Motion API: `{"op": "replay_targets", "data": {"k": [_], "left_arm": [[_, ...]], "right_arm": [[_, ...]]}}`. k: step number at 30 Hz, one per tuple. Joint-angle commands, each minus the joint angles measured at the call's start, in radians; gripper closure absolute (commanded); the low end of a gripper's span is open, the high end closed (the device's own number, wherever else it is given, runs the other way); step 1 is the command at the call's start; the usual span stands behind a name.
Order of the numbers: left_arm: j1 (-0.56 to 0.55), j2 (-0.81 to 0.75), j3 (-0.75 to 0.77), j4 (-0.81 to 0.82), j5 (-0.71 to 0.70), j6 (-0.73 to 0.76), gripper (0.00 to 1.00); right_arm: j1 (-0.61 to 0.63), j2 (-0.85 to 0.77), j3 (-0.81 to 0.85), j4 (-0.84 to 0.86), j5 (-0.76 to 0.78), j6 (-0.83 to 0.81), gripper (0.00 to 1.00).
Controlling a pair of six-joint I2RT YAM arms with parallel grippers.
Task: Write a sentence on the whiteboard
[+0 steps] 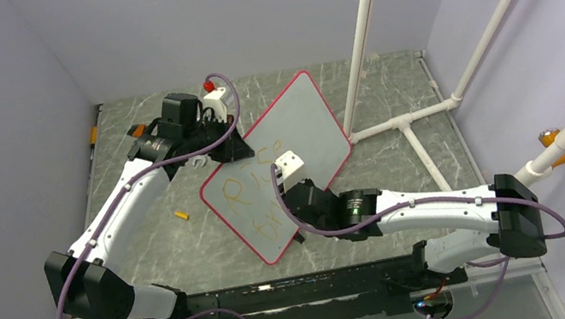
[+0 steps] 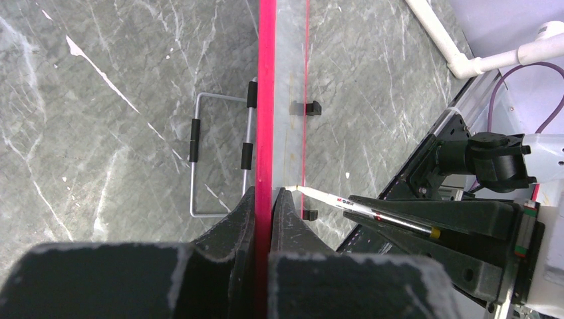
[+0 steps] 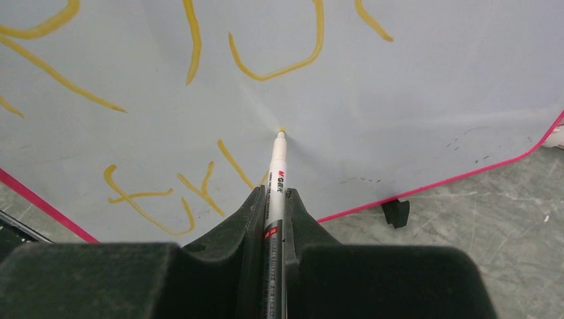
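White arms (image 1: 110, 212), black joints (image 1: 97, 288) (purple cables (image 1: 167, 163))

Pipe frame (image 1: 407, 119) just beside whiteboard (image 1: 302, 117)

Just left of the white pipe frame (image 1: 402, 118): a large flat whiteboard (image 1: 302, 117), pale grey-white with a thin red-pink rim and rounded corners. Turned diagonal and raised at a tilt over the table (image 1: 191, 253), one corner just beside the frame's foot, one rim edge pinched in the left hand (image 2: 268, 194). On the board half away from that frame, the sentence (image 1: 254, 190): thin wobbly orange-yellow strokes in two short lines, not fully legible.
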Motion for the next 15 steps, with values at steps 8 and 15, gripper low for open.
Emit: {"op": "replay_targets", "data": {"k": [8, 15], "left_arm": [[0.021, -0.001, -0.017, 0.038, -0.330, 0.118, 1.00], [0.021, 0.000, -0.016, 0.037, -0.330, 0.118, 1.00]], "right_arm": [[-0.007, -0.029, -0.122, 0.068, -0.104, 0.102, 1.00], [-0.005, -0.035, -0.166, 0.073, -0.132, 0.128, 1.00]]}}
